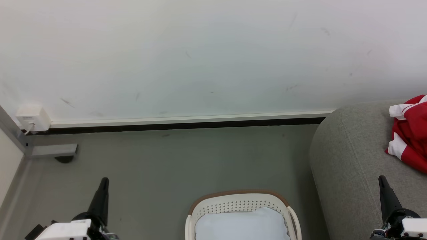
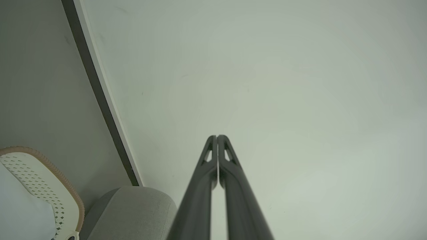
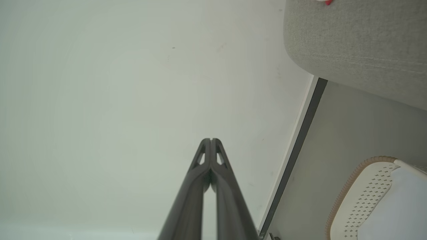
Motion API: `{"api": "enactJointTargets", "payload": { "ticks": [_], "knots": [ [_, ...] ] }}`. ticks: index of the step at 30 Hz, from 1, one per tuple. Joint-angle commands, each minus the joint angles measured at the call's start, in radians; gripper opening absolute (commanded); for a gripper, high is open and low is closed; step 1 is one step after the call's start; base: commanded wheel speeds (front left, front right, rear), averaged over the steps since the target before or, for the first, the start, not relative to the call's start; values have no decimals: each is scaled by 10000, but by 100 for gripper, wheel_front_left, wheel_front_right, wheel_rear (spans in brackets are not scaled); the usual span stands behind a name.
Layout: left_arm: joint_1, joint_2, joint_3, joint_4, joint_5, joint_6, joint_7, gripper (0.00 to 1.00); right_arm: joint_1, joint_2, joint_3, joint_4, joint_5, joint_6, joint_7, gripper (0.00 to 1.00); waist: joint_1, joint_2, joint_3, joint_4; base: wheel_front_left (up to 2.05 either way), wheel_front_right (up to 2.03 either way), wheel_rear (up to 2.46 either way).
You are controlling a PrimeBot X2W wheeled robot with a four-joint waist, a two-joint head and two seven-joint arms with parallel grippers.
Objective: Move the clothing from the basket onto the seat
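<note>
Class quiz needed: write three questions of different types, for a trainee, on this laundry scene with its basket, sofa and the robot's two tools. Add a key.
1. True or false: the red clothing lies on the grey sofa.
2. What shows inside the basket? A. a red shirt B. a pale pad C. a shoe
3. Fill in: the left tool and the right tool are both ____ and hold nothing.
Key: 1 true; 2 B; 3 shut.
</note>
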Motion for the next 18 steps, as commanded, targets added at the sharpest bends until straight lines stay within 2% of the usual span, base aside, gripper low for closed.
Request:
{"api": "enactJointTargets", "payload": {
  "ticks": [1,18],
  "knots": [
    [-74,66,34,-17,-132,-41,53,0,-62,-71,-33,-49,14,-21,47,0,0,0,0,0,0,0,0],
    [-74,66,32,-17,-132,-41,54,0,-62,-71,-32,-49,15,-21,46,0,0,0,0,0,0,0,0]
  ]
}}
